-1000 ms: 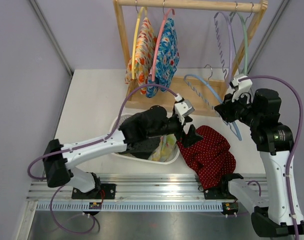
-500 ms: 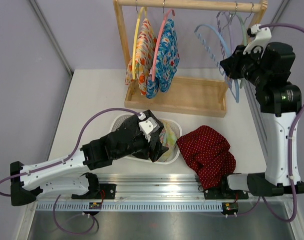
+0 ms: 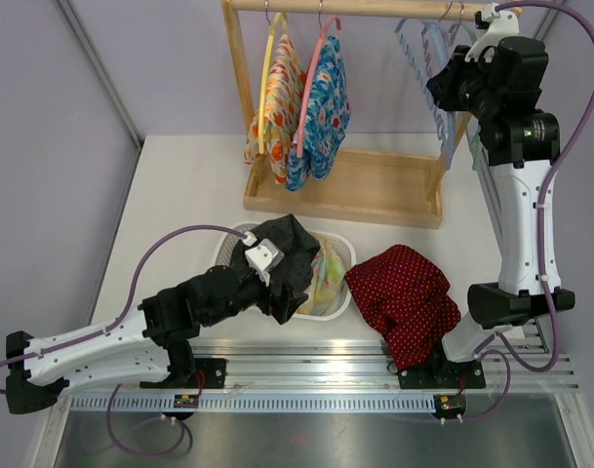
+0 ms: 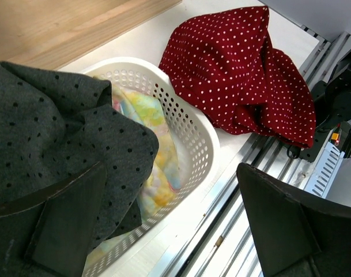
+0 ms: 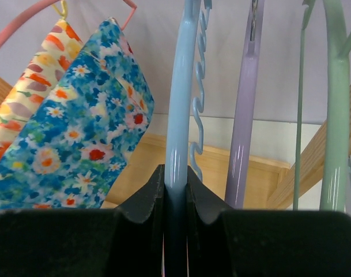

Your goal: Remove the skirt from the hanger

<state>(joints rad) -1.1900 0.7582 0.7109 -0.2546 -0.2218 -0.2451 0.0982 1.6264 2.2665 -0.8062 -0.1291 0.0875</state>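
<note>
Table [image 3: 179, 195]: white, with a wooden rack [image 3: 375, 190] standing at its far side, rail across the top.

Right arm: reaches high, up to the rail. Right gripper [image 5: 175, 190] is clenched on the shaft of a light blue hanger [image 5: 181, 104], jaws tight on both sides of it. The hanger is bare and upright, up by the rail. Whether its hook is on the rail cannot be told.

Left arm: low, stretched across the near part of the table. Left gripper [image 4: 169, 225] is released, jaws wide apart above the near rim of the basket [image 4: 192, 133].

Skirt [image 3: 406, 297]: dark red with white dots, off the hanger, lying crumpled on the table just right of the basket, near the base of the right arm.

Basket: white, perforated. A dark grey dotted cloth [image 4: 60, 133] is draped over its left part and a pastel yellow cloth [image 4: 146, 115] lies inside.

On the rail, left side: a blue flowered garment [image 5: 77, 127] and an orange flowered garment [image 5: 25, 92], side by side. Right of the held hanger: a lilac hanger [image 5: 244, 115] and a green hanger [image 5: 335, 104], both bare.
</note>
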